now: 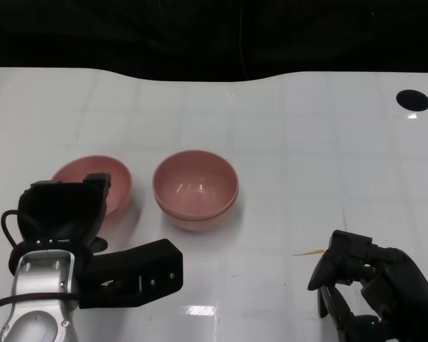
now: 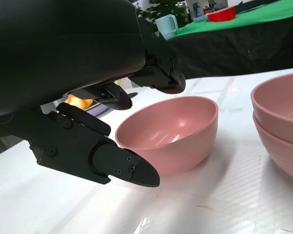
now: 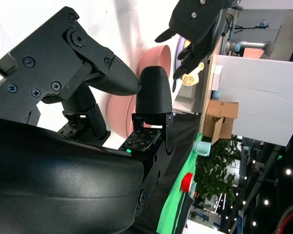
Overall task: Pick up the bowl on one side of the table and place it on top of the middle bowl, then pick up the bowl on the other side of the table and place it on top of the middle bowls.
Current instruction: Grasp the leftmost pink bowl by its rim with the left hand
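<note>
The single pink bowl stands upright on the white table, mouth up, at the left, well apart from nothing but just beside the middle stack, which already shows two nested bowls. Being round, it has no long axis. Your left hand sits at its near rim, fingers spread and holding nothing. Your right hand rests near right, fingers closed, empty. Judged light, rigid and glossy, so likely slippery: pinch the near rim, one finger inside the wall, and lift level.
</note>
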Robot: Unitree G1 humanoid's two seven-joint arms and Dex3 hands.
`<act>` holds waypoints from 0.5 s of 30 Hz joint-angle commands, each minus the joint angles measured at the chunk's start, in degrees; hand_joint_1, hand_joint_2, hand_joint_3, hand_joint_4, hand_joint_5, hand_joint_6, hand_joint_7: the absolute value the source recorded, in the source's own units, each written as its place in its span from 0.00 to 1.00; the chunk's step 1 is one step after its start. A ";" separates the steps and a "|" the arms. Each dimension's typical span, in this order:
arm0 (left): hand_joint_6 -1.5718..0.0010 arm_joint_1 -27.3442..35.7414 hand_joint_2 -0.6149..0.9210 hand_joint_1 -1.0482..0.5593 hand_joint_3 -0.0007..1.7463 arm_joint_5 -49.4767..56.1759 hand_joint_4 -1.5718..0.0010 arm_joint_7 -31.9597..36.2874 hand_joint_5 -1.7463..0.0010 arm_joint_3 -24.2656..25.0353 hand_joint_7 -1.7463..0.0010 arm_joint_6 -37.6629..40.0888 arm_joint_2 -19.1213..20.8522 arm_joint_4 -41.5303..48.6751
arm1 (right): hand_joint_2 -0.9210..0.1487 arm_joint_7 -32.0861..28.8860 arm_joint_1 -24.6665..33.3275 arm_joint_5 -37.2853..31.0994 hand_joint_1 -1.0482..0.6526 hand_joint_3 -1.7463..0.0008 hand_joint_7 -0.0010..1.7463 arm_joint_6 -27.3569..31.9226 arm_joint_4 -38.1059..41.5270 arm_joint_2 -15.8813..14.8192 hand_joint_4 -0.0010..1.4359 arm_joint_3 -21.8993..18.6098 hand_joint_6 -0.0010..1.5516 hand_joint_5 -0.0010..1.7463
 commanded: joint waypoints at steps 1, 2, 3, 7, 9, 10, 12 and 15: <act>0.72 -3.15 0.99 0.35 0.00 -1.54 0.64 0.98 0.97 -1.27 0.99 0.09 1.10 4.80 | 0.50 0.10 0.05 0.10 0.55 0.23 0.78 -0.16 -0.11 0.00 0.58 -0.81 0.54 0.94; 0.72 -4.03 0.99 0.35 0.00 -2.05 0.64 1.09 0.97 -1.71 0.99 0.01 1.16 6.55 | 0.50 0.04 0.10 -0.06 0.55 0.23 0.78 -0.32 -0.18 0.08 0.58 -0.75 0.54 0.94; 0.71 -4.75 1.00 0.36 0.01 -2.62 0.62 1.37 0.96 -2.09 0.99 -0.08 1.24 8.05 | 0.50 -0.01 0.19 -0.17 0.54 0.23 0.78 -0.36 -0.33 0.14 0.58 -0.70 0.54 0.94; 0.65 -7.39 1.00 0.39 0.02 -5.51 0.58 3.90 0.96 -3.10 0.98 -1.56 1.51 14.34 | 0.49 -0.03 0.51 -0.41 0.54 0.24 0.78 -0.22 -0.68 0.13 0.58 -0.64 0.54 0.94; 0.57 -8.73 1.00 0.41 0.04 -7.20 0.52 6.47 0.95 -3.54 0.96 -3.29 1.71 17.86 | 0.49 0.03 0.57 -0.39 0.54 0.24 0.78 -0.25 -0.70 0.15 0.57 -0.65 0.54 0.93; 0.53 -9.31 1.00 0.42 0.04 -8.20 0.49 8.12 0.95 -3.68 0.96 -4.44 1.82 19.57 | 0.49 0.03 0.60 -0.42 0.54 0.24 0.78 -0.21 -0.76 0.15 0.57 -0.64 0.54 0.93; 0.45 -10.37 1.00 0.45 0.04 -10.20 0.38 10.60 0.92 -3.83 0.94 -6.42 1.96 22.53 | 0.49 0.04 0.66 -0.48 0.54 0.24 0.77 -0.18 -0.83 0.18 0.57 -0.58 0.54 0.93; 0.34 -11.46 1.00 0.44 0.02 -11.95 0.28 14.76 0.85 -4.52 0.95 -8.88 2.50 25.58 | 0.49 0.20 0.79 -0.43 0.53 0.24 0.77 -0.06 -0.91 0.21 0.57 -0.46 0.54 0.93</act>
